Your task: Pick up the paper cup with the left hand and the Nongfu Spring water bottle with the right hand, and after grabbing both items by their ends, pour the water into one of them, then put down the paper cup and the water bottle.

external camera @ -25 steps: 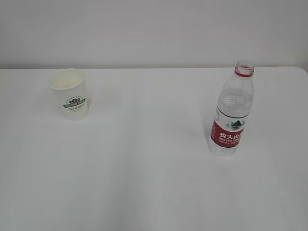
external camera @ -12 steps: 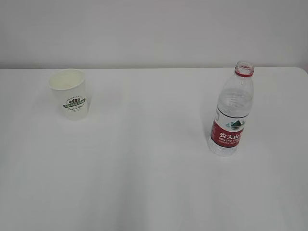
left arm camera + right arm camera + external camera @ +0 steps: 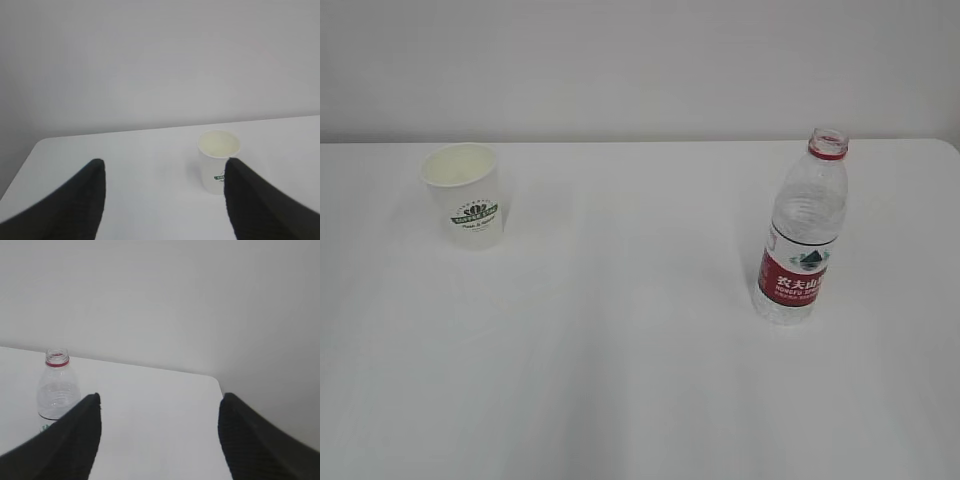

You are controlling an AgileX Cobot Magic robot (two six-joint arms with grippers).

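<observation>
While both jaws stand apart and empty, the left hand (image 3: 162,200) should shift right to centre the paper cup (image 3: 218,161), and the right hand (image 3: 160,437) left toward the Nongfu Spring water bottle (image 3: 57,387).

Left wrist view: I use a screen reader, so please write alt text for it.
A white paper cup stands upright on a white table before a plain wall, partly behind the right finger of the open, empty tool.

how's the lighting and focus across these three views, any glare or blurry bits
Exterior view: soft, even light, faint shadows beside the paper cup and the water bottle, no harsh glare on the white table. Left wrist view: cup fairly sharp, the near dark fingers blurred. Right wrist view: bottle slightly soft, fingers out of focus, wall plain and dim.
</observation>
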